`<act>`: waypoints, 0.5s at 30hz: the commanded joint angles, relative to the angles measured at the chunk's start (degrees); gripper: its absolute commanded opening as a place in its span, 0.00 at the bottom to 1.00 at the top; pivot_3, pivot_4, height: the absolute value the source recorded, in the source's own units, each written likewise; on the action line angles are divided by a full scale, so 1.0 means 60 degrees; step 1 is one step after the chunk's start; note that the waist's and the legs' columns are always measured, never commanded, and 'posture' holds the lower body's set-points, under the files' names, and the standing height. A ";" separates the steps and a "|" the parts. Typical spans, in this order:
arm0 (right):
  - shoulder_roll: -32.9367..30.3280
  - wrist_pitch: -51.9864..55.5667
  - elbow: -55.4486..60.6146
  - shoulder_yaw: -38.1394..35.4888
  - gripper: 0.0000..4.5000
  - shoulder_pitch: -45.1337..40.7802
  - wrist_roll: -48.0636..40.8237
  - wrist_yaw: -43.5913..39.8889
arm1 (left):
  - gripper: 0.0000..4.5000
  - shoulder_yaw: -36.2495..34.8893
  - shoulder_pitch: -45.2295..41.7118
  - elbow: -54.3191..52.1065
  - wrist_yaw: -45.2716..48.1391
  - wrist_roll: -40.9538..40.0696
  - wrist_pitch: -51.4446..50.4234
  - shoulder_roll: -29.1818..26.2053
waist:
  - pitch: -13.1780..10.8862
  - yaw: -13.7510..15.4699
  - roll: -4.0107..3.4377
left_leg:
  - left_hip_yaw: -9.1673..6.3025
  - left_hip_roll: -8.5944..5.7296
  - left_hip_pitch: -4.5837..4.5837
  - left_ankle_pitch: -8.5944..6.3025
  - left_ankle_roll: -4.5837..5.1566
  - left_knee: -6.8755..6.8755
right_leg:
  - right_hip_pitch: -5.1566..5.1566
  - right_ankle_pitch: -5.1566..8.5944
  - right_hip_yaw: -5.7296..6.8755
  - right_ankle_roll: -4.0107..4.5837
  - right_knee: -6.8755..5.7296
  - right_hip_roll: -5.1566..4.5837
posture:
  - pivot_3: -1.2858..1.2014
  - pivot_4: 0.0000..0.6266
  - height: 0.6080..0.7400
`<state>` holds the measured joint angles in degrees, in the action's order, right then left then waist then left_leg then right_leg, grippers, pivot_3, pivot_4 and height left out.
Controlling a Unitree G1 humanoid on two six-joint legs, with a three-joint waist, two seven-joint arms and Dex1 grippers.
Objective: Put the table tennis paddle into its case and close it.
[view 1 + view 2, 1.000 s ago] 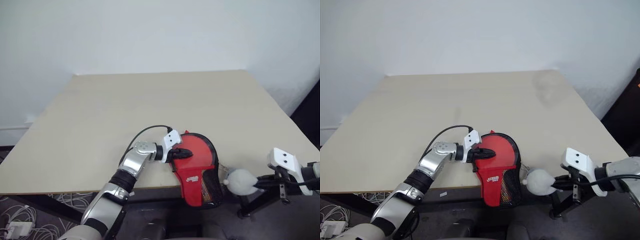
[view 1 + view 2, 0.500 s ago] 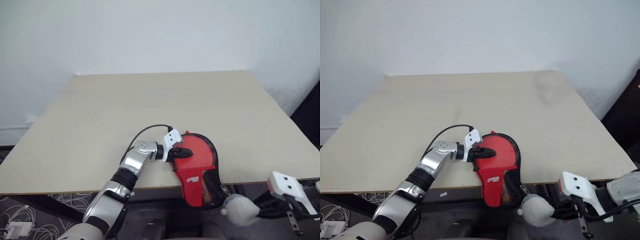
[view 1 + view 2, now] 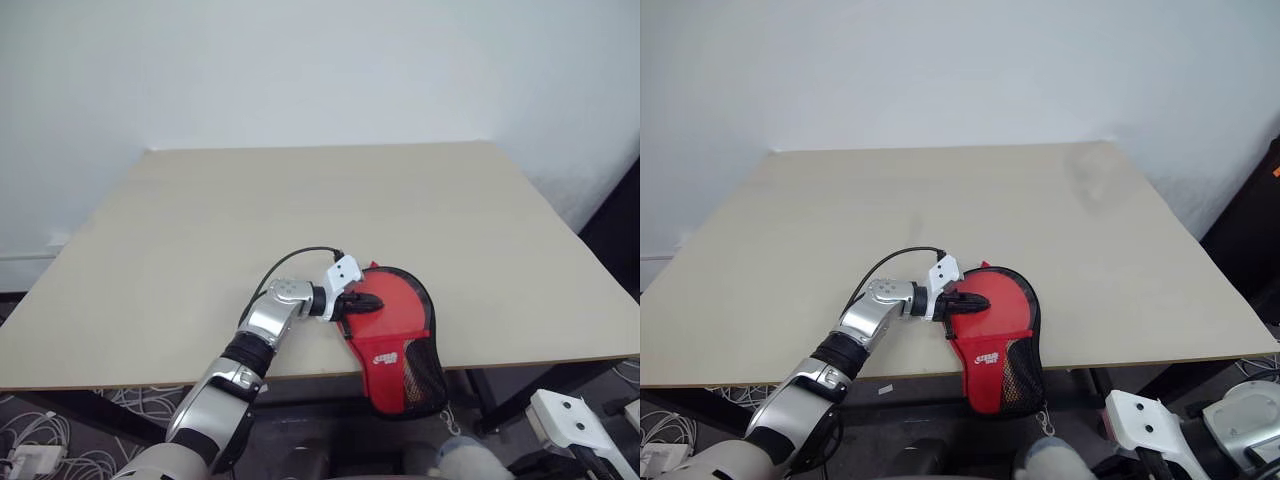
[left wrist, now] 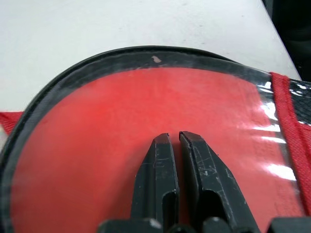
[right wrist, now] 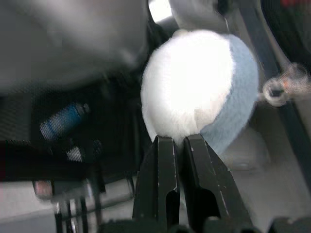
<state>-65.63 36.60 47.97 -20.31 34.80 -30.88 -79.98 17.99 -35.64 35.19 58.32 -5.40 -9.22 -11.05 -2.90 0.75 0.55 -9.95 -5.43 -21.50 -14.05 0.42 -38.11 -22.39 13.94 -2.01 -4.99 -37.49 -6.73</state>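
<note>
A: How many cases?
B: One case (image 3: 395,335), at the table's (image 3: 200,240) near edge, narrow end overhanging; left gripper (image 4: 174,136) closed, pressing it.
A: Right gripper (image 5: 177,141)?
B: Pinching one white plush lump (image 5: 194,87).

The case (image 3: 395,335) is a soft, paddle-shaped red pouch with black edging, lying flat at the near edge of the table. Its rounded end rests on the tabletop, while its narrow end, with a black mesh panel and a small white logo, hangs over the table's near edge. A small metal ring dangles from that overhanging end. In the left wrist view the round part shows a smooth red face under a glossy clear cover, rimmed in black. The paddle itself cannot be told apart from the case.
</note>
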 commanded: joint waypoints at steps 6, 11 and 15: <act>0.0147 0.1036 -0.1016 0.1298 0.49 -0.2947 -0.0767 0.1327 | 0.34 -0.0568 0.0120 -0.1590 -0.0281 -0.0186 -0.1009 -0.0452 | -0.0028 0.0004 0.0045 | 0.0001 0.0003 -0.0008 -0.0001 0.0000 0.0003 | -0.0027 -0.0001 0.0010 0.0000 0.0001 -0.0007 | 0.52 0.00 0.68; 0.1077 0.1926 -0.2500 0.2250 0.88 -0.6097 -0.0949 0.2621 | 0.73 -0.1534 0.0004 -0.3313 -0.0558 -0.0658 -0.1755 -0.1274 | -0.0079 0.0000 0.0105 | -0.0013 -0.0001 -0.0027 0.0001 0.0002 -0.0005 | -0.0044 -0.0004 0.0016 -0.0003 0.0001 -0.0012 | 0.52 0.00 0.68; 0.2128 0.2385 -0.3423 0.3017 1.00 -0.7859 -0.0656 0.3662 | 0.99 -0.2571 0.0149 -0.3942 -0.0889 -0.0965 -0.2303 -0.2344 | -0.0089 -0.0015 0.0114 | -0.0027 0.0003 -0.0029 0.0005 0.0007 0.0010 | -0.0070 -0.0006 0.0005 -0.0003 -0.0008 -0.0005 | 0.52 0.00 0.68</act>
<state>-53.67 50.15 28.66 -2.89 -10.69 -35.30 -60.16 5.41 -34.43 13.81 53.78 -9.88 -21.99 -23.98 -3.43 0.66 1.23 -10.13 -5.41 -21.64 -13.95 0.60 -37.95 -22.88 13.90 -2.01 -5.01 -37.54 -6.76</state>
